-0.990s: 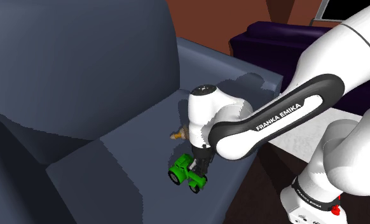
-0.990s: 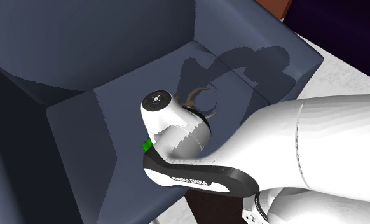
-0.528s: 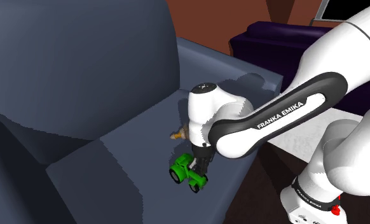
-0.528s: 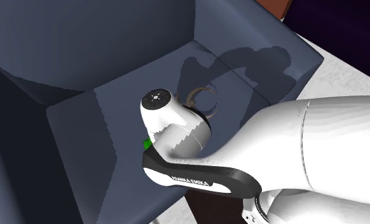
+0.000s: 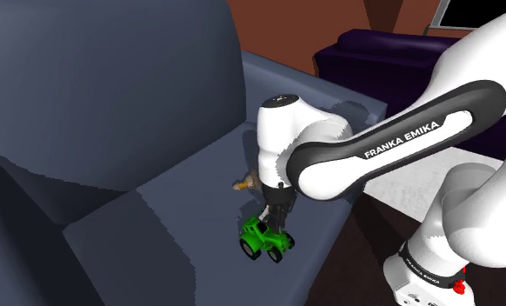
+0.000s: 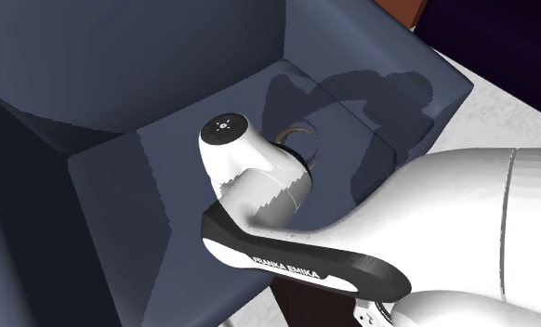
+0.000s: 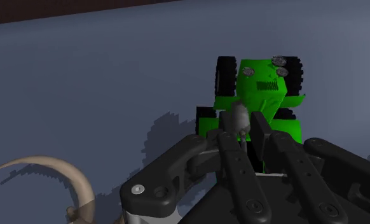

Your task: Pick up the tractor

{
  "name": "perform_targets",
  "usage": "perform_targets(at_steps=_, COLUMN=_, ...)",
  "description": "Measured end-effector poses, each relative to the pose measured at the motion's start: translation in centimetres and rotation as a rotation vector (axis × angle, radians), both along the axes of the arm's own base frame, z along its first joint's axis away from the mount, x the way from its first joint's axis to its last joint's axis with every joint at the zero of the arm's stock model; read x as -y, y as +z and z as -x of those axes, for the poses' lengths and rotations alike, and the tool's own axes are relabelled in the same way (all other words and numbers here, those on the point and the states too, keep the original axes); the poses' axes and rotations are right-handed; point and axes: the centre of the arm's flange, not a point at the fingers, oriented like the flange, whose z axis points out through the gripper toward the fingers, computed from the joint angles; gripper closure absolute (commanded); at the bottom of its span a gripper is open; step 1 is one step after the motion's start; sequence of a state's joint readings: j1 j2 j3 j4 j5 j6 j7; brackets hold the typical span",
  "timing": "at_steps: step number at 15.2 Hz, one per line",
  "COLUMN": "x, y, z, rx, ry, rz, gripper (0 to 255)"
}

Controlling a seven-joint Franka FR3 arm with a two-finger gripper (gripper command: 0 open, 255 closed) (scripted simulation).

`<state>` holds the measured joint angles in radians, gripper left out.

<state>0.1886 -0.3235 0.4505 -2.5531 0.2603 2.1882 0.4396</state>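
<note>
A green toy tractor (image 5: 264, 239) with black wheels is over the dark blue-grey sofa seat (image 5: 173, 226), close to its front edge. My black gripper (image 5: 276, 214) comes down on it from above. In the wrist view the two fingers (image 7: 229, 141) stand close together on the tractor (image 7: 261, 89), clasping its rear top, where a small grey stack sticks up between them. I cannot tell whether its wheels touch the cushion. In the second exterior view the white wrist (image 6: 250, 172) covers the tractor.
A tan curved ring-like object (image 5: 243, 183) lies on the seat just behind the gripper, toward the backrest (image 5: 112, 78). The seat's front edge drops off beside the tractor. A dark purple couch (image 5: 373, 48) stands behind, and a white floor patch (image 6: 501, 102) lies beside the sofa.
The tractor has shifted a little to the shoulder view's right and turned with the gripper. The forearm has swung upward. The green sliver has gone from the second exterior view.
</note>
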Motion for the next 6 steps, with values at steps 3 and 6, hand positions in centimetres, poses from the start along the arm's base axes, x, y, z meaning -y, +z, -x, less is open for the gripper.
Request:
perform_targets(at_steps=3, x=0.0, y=1.7, z=0.0, rx=0.0, ry=0.0, rz=0.0, gripper=255)
perform_targets(at_steps=6, x=0.1, y=3.0, z=-0.1, rx=0.0, ry=0.0, rz=0.0, gripper=255)
